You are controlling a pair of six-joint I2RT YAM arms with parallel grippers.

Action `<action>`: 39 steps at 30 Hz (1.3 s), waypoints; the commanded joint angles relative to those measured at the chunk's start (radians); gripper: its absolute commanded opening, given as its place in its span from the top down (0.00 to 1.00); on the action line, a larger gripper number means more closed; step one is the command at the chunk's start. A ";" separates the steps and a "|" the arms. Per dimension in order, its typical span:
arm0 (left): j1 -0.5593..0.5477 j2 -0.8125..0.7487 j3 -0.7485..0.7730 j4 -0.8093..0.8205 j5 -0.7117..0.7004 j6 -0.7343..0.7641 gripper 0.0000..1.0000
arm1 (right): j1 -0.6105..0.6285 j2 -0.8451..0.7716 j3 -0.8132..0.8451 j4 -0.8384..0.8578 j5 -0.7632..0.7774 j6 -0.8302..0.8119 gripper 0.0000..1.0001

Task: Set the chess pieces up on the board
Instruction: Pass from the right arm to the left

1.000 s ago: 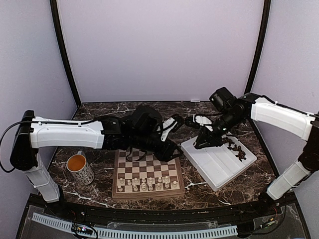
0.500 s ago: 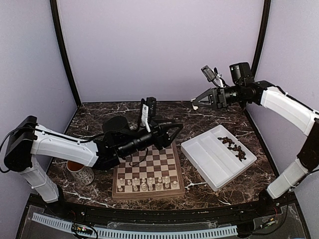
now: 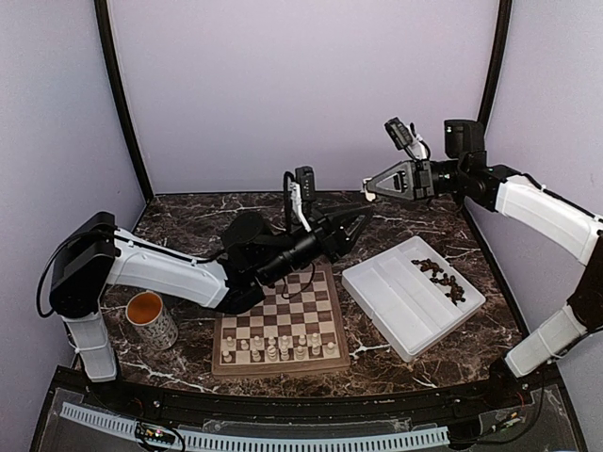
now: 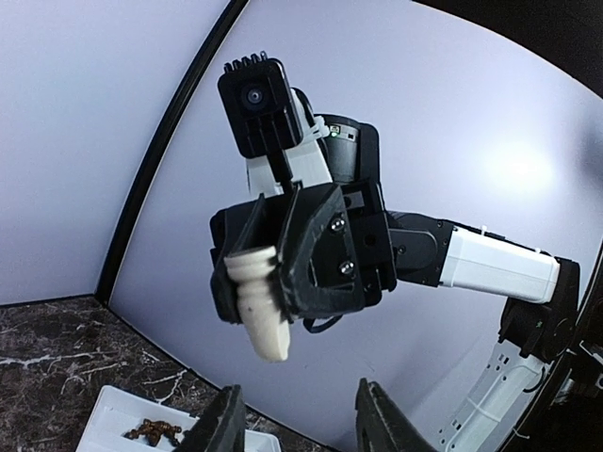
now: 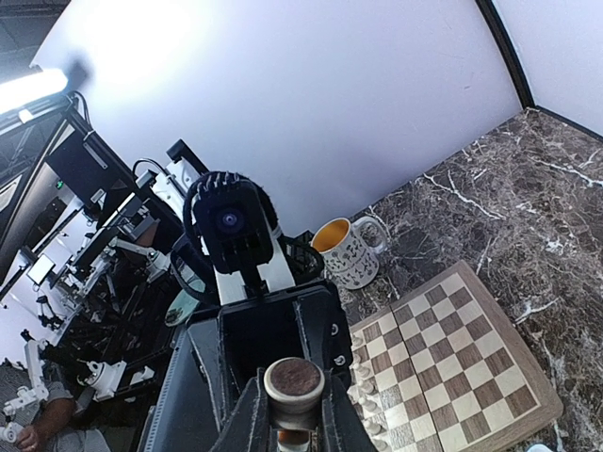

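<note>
The right gripper (image 3: 369,191) is clamping a pale chess piece (image 4: 262,311) in mid-air, pointing it at the left gripper (image 3: 353,226), whose fingers are standing apart and empty. A clean handover is likely calling for the left fingers to close on the free end before the right lets go. The white tray (image 3: 396,306) is holding dark pieces (image 3: 439,275) in its right-end compartment, while pale pieces (image 3: 278,348) are lining the near rows of the board (image 3: 325,311).

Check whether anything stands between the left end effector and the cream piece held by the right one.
Nothing visible does. The left end effector points straight at the cream piece, which is clamped in the right end effector, with only open air between them.
</note>
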 commanded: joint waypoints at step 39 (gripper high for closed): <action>0.040 0.068 0.128 0.077 0.100 -0.112 0.85 | 0.001 -0.056 -0.078 0.170 -0.020 0.084 0.80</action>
